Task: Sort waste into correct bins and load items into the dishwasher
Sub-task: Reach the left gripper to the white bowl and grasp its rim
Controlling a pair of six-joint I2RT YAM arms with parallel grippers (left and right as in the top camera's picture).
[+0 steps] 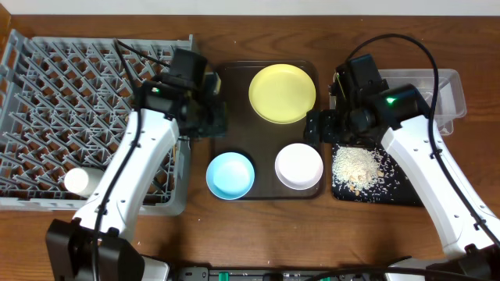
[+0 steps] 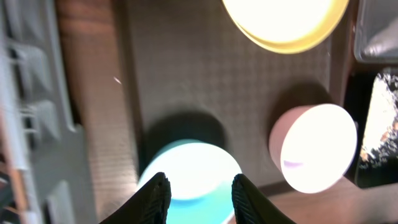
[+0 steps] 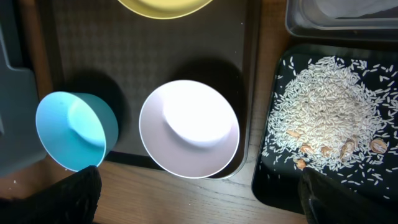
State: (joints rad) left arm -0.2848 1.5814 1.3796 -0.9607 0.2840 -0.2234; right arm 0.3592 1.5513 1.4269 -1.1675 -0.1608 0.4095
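Observation:
The round yellow plate [image 1: 283, 94], the light-blue bowl [image 1: 230, 174] and the white bowl [image 1: 299, 165] sit on the dark-brown serving tray [image 1: 266, 133]. My left gripper [image 1: 214, 117] hovers over the tray's left edge. In the left wrist view it is partly open [image 2: 198, 191] and empty above the light-blue bowl [image 2: 193, 167]. My right gripper [image 1: 317, 128] is at the tray's right edge. In the right wrist view it is wide open [image 3: 199, 199], with the white bowl [image 3: 189, 127] between and ahead of its fingers. Rice crumbs [image 1: 358, 165] lie on the black tray [image 1: 391, 191].
The grey-blue dish rack [image 1: 86, 117] fills the left side, with a small white cup [image 1: 76, 181] at its front. The clear tub [image 1: 447, 97] stands at the back right, partly hidden by my right arm. I cannot make out the wrapper, napkin or chopsticks.

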